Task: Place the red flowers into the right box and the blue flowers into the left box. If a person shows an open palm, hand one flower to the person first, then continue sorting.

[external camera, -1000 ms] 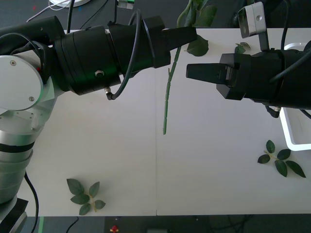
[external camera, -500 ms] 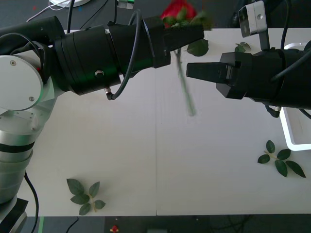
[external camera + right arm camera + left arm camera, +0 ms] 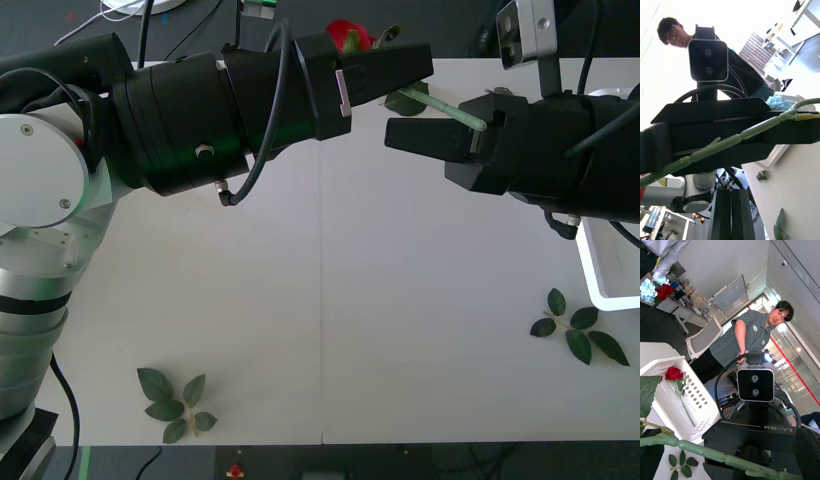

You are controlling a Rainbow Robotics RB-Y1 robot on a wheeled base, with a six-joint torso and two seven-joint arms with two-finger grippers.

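You are looking at the left gripper and right gripper meeting tip to tip above the table — both arms are reaching inward. The right box is holding one red rose on its latticed base. Between the grippers, a red flower is being passed: the left fingers are open near its head, while the right fingers are pressing together around its green stem. "RB-Y1" is reading on the right wrist housing.
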